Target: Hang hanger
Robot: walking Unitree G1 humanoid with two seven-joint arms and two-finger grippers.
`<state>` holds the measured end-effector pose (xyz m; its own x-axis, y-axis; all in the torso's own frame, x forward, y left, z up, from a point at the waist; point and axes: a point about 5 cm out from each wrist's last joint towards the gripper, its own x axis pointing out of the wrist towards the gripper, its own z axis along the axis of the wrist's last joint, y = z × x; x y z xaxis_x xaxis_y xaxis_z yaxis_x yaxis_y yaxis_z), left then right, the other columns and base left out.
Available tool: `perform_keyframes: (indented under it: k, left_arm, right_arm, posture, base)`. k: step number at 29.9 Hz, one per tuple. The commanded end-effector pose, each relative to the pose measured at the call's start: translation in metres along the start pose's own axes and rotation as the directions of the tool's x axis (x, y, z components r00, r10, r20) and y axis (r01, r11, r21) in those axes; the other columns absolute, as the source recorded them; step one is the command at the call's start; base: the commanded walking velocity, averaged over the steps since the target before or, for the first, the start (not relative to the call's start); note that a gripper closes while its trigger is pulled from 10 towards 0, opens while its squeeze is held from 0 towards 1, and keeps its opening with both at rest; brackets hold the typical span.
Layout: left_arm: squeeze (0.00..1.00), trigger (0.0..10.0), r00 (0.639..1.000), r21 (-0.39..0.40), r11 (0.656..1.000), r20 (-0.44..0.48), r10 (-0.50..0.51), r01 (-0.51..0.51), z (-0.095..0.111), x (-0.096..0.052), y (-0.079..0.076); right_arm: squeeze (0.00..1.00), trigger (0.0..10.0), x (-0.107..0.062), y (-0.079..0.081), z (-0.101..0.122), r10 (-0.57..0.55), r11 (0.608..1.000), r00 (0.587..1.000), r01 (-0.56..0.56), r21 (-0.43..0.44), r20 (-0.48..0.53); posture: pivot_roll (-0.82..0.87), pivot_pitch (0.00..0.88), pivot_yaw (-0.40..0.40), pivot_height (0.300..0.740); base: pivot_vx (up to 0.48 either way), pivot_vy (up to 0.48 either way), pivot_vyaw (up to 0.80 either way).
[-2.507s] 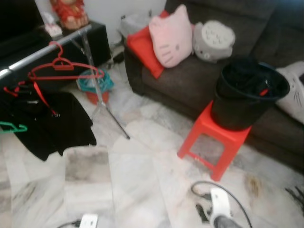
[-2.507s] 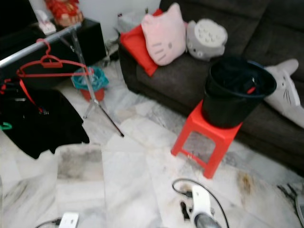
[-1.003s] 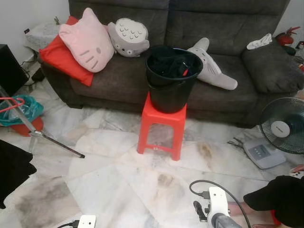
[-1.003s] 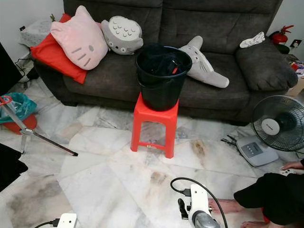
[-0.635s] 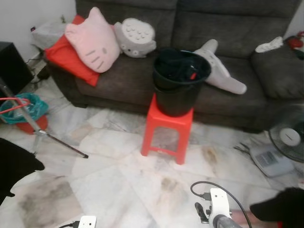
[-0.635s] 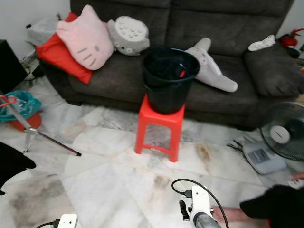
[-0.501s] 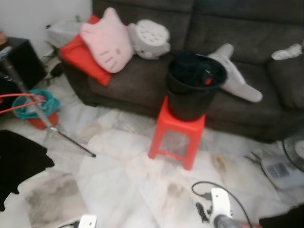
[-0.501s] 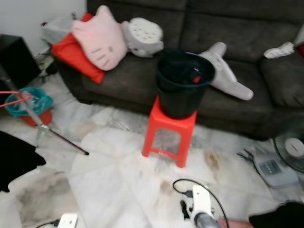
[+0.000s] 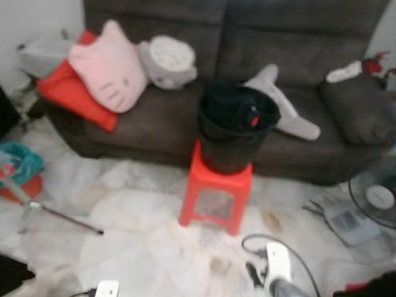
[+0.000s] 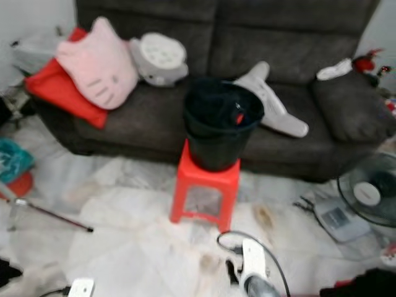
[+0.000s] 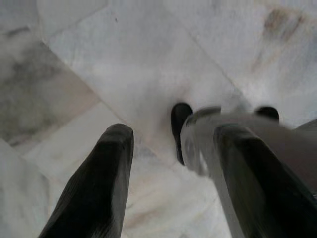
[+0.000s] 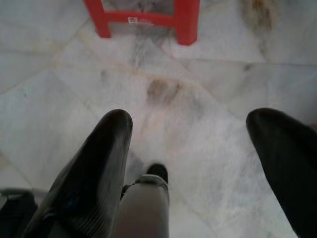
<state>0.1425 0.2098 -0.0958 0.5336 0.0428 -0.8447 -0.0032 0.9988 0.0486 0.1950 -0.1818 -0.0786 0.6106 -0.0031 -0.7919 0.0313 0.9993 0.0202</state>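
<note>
Both claws spread, empty, over marble floor [image 12: 208, 74]; black bucket [image 9: 235, 127] on red stool [image 9: 216, 192] ahead of right claw [image 12: 190, 148]; red hanger tip [image 9: 253, 120] inside; likely light, stiff plastic, grip its neck.

A bucket [image 9: 235, 127] sits on a stool [image 9: 216, 195] before the sofa [image 9: 154, 117].

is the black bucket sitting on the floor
No, the black bucket stands on top of the red stool in front of the sofa.
</note>
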Motion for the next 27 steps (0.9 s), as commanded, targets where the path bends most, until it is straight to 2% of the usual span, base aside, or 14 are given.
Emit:
perform_keyframes:
  k: [1,27]
  left_arm:
    - [0.0,10.0,1.0,-0.005,1.0,-0.021,-0.02,0.02,-0.0054,-0.0001,-0.0074]
    - [0.0,10.0,1.0,-0.002,1.0,-0.025,-0.018,0.018,-0.0064,-0.0003,-0.0072]
  right_arm:
    - [0.0,10.0,-0.0008,-0.0088,0.0008,-0.024,1.0,1.0,0.024,0.0,0.002]
    - [0.0,10.0,-0.001,-0.0089,0.0006,-0.024,1.0,1.0,0.024,-0.003,0.006]
  posture:
    - [0.0,0.065,-0.019,0.74]
    - [0.0,0.075,-0.018,0.74]
  base:
    - [0.326,0.0,0.0]
    - [0.32,0.0,0.0]
